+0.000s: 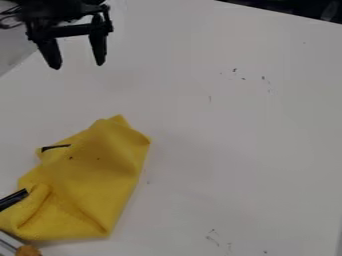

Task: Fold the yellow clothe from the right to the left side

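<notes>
Orange-brown knob (pixel 28 251) nearest camera, by yellow cloth (pixel 93 182) at tabletop's (pixel 247 135) near left. Cloth's long axis slants near-left to far-right; end effector (pixel 77 65) spread, well apart, directly beyond it toward far left corner.

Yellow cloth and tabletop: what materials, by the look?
Cloth: soft woven or microfibre-like fabric, matte; it creases and drapes in loose folds. Tabletop: probably painted or laminate board, smooth with low sheen; flat, pale, with small dark scuffs. Core material can't be told.
</notes>
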Available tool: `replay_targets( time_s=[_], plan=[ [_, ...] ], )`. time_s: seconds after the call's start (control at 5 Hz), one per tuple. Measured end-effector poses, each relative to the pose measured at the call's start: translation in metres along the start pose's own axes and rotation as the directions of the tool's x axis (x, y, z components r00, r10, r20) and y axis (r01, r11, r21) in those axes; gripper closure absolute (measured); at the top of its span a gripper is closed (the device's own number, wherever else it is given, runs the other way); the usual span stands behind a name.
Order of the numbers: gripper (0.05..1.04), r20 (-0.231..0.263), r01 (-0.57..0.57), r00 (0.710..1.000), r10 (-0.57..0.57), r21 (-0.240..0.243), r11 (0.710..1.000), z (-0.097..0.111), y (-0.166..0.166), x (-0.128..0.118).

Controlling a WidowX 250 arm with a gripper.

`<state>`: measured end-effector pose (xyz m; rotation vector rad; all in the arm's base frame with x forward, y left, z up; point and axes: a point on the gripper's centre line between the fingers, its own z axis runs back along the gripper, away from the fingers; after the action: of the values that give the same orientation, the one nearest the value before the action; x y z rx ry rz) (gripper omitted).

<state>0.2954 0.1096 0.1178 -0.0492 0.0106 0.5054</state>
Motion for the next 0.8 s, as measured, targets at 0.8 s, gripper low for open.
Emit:
replay_targets(
  time_s=[0.8],
  plan=[
    [0.083,-0.035,0.182,0.983,-0.181,0.031,0.983,-0.023,-0.067,0.093]
  ],
)
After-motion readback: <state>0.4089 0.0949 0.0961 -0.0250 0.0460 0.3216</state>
